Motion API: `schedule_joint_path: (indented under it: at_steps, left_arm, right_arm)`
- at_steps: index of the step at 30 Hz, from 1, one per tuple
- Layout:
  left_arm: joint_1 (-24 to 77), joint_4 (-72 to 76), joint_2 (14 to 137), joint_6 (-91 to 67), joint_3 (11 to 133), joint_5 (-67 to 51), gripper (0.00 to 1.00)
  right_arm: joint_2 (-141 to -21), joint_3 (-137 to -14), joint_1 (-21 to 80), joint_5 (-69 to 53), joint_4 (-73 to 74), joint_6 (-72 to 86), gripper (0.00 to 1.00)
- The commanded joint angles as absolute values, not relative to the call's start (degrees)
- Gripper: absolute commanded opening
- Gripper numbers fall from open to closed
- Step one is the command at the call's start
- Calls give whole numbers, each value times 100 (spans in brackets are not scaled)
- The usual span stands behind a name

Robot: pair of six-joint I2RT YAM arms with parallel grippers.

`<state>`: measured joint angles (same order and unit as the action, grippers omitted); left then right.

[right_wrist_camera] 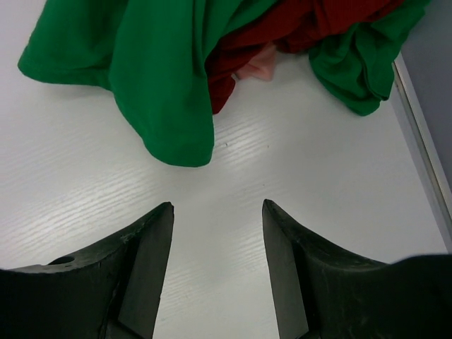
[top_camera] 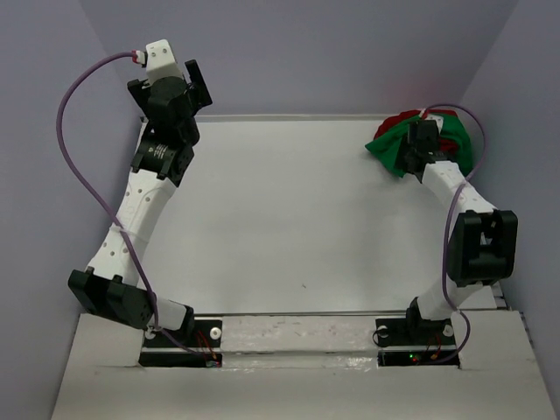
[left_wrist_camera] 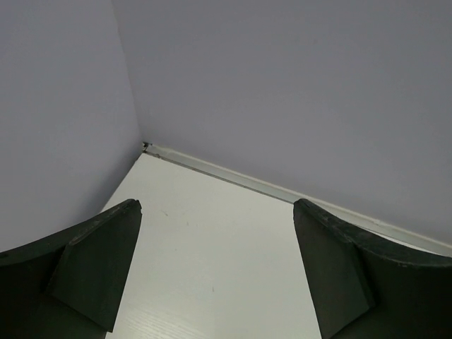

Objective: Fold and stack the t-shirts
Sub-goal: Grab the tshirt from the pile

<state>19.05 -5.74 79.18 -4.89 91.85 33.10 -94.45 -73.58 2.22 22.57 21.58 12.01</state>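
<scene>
The two t-shirts lie crumpled in one heap at the table's far right corner. The bright green t-shirt (top_camera: 383,147) (right_wrist_camera: 159,78) wraps over and around the dark red t-shirt (top_camera: 402,117) (right_wrist_camera: 311,21). My right gripper (top_camera: 411,157) (right_wrist_camera: 217,208) hovers just short of the heap, open, with only bare table between its fingers. A green fold hangs a little beyond its fingertips. At the far left corner, my left gripper (top_camera: 194,86) (left_wrist_camera: 215,205) is raised and wide open, holding nothing.
Grey walls close in the white table (top_camera: 280,219) on the left, back and right. A metal strip (right_wrist_camera: 420,134) runs along the table's right edge beside the heap. A purple cable (top_camera: 74,166) loops beside the left arm.
</scene>
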Motion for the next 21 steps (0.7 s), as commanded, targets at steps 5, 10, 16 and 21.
schedule_joint_path:
  at_steps: [5, 10, 16, 21]
  left_arm:
    - [1705, -676, 8085, -826, 9544, 3639, 99]
    - [1696, -738, 8200, -853, 9721, 3656, 99]
    - [1705, -536, 8042, -791, 9642, 3533, 99]
    - [1696, -501, 8042, -765, 9721, 3516, 99]
  right_arm:
    - [-9904, -7945, 79, 1679, 1784, 1108, 58]
    - [-10300, -8305, -52, 1609, 1828, 1037, 58]
    - [-10713, -8543, -167, 1512, 1819, 1072, 57]
    - [-10986, -8684, -167, 1310, 1819, 1107, 42]
